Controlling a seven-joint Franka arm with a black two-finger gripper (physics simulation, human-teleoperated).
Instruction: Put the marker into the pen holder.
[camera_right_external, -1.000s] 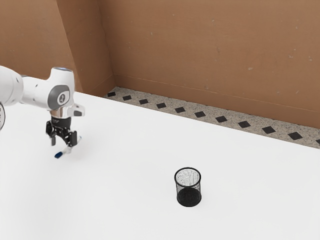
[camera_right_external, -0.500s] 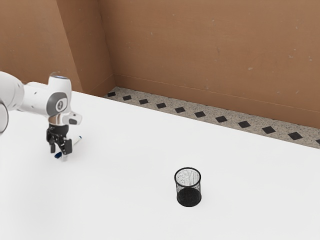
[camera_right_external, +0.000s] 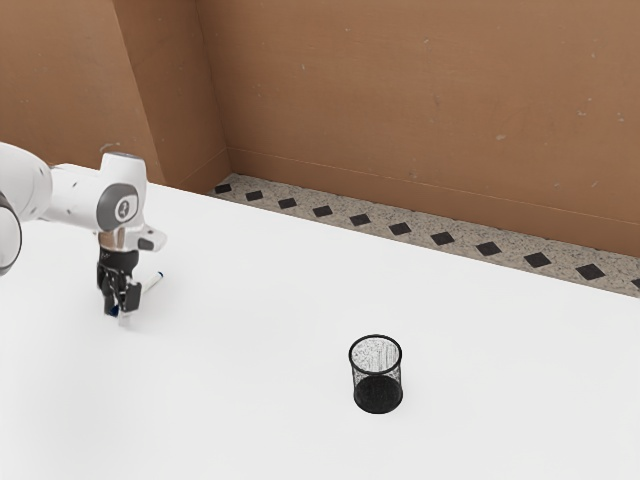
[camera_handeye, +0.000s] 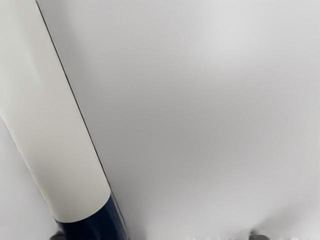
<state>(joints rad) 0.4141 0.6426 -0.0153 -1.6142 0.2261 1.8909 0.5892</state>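
At the exterior view's left, the white arm (camera_right_external: 75, 195) reaches in over the table (camera_right_external: 240, 390), and its black gripper (camera_right_external: 118, 312) hangs low, pointing down close to the tabletop. It is unclenched: its 2 fingertips stand apart in the wrist view, with bare surface between much of them, and nothing is pinched from both sides.

The marker (camera_right_external: 153, 284) lies flat at the gripper. Its dark blue end (camera_handeye: 95, 220) is down by the fingers, beside 1 fingertip and well apart from the other; whether it touches the nearer 1, I cannot tell. From there the white barrel runs out past the gripper, toward the exterior view's right and away from that camera, to a small blue tip.

Farther to the exterior view's right, well apart from the gripper and nearer that camera, the black mesh pen holder (camera_right_external: 378, 390) stands upright with its mouth up and nothing in it.

So the reach looks done, and I judge the step in hand to be the grasp. Left to do: close on the marker, lift it, carry it across, tip it upright over the holder, lower and let go. Since the marker sits off-center between the fingers, closing could push or roll it; a grip at 1 end may also let it swing.
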